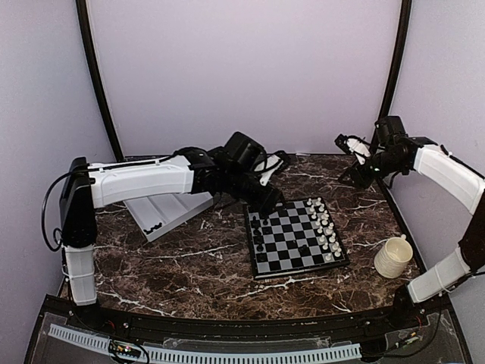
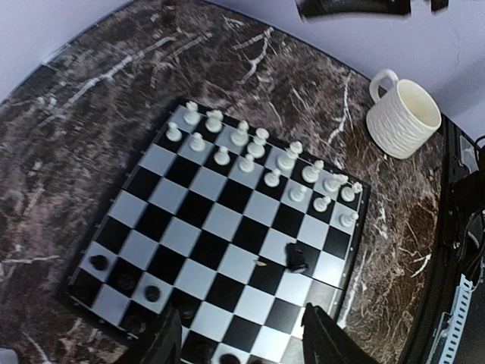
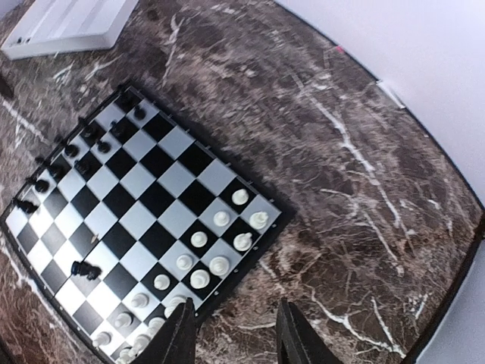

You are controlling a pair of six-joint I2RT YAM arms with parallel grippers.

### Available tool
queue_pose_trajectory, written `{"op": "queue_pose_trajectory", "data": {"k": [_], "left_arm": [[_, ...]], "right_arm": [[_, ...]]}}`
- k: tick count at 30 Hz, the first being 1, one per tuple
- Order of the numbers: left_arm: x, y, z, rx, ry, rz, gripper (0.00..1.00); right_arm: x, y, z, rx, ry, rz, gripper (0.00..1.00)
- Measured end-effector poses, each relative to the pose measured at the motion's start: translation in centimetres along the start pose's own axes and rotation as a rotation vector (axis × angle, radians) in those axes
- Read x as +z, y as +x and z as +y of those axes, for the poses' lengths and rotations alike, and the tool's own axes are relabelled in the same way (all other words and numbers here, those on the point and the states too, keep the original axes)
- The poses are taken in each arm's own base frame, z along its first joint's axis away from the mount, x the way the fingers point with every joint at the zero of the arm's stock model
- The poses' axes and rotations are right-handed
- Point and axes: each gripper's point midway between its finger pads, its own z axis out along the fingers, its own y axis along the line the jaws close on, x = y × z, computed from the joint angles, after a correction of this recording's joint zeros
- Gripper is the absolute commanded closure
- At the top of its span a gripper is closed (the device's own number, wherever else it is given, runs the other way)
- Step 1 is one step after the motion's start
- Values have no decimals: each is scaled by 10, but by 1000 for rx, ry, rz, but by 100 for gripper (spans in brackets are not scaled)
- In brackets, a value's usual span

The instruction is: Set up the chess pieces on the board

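The board [image 1: 288,227] lies at mid-table. Black chess pieces [image 1: 259,236] stand along its left edge, and white pieces [image 1: 324,226] fill its right edge. One black piece [image 2: 297,258] lies tipped on a square near the board's near right part, also seen in the right wrist view [image 3: 86,269]. My left gripper [image 2: 246,345] hovers over the board's [image 2: 204,182] black-piece side, open, with nothing between its fingers. My right gripper [image 3: 236,341] is raised over the bare table beside the board's [image 3: 151,182] far right corner, open and holding nothing.
A white tray [image 1: 170,208] sits at the back left, under the left arm, with a few black pieces [image 1: 154,227] in it. A ribbed cream mug [image 1: 393,256] stands to the right of the board. Curtain walls close in the table.
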Motion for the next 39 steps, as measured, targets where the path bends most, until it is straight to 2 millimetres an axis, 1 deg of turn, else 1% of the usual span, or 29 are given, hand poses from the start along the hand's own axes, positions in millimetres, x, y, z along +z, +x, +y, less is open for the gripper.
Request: {"op": "queue_pose_trajectory", "data": {"k": [3, 6, 8, 11, 14, 16, 20, 25, 28, 31, 36, 39], "left_arm": [[30, 12, -28, 17, 34, 84, 47], [54, 21, -48, 36, 54, 149, 48], [69, 29, -59, 47, 62, 193, 47], [84, 48, -69, 50, 70, 258, 47], [92, 66, -70, 40, 67, 324, 47], [95, 72, -69, 31, 61, 350, 47], [102, 78, -67, 23, 49, 374, 48], [108, 86, -62, 17, 28, 396, 53], [116, 89, -59, 18, 17, 401, 53], [122, 97, -58, 17, 14, 418, 53], [129, 99, -57, 17, 14, 418, 56], [132, 99, -57, 20, 15, 416, 61]], "right_arm": [[-14, -11, -19, 65, 79, -71, 61], [-21, -17, -35, 125, 138, -116, 60], [-23, -19, -39, 147, 153, -128, 59], [-25, -22, -43, 169, 162, -144, 59], [-25, -24, -43, 182, 158, -155, 58], [-25, -26, -43, 186, 157, -163, 58], [-25, -27, -43, 190, 152, -172, 58], [-25, -28, -42, 193, 147, -177, 57], [-25, -29, -42, 194, 146, -178, 57], [-25, -28, -42, 196, 146, -178, 58], [-23, -25, -41, 198, 142, -172, 58], [-23, -25, -41, 199, 141, -172, 58]]}}
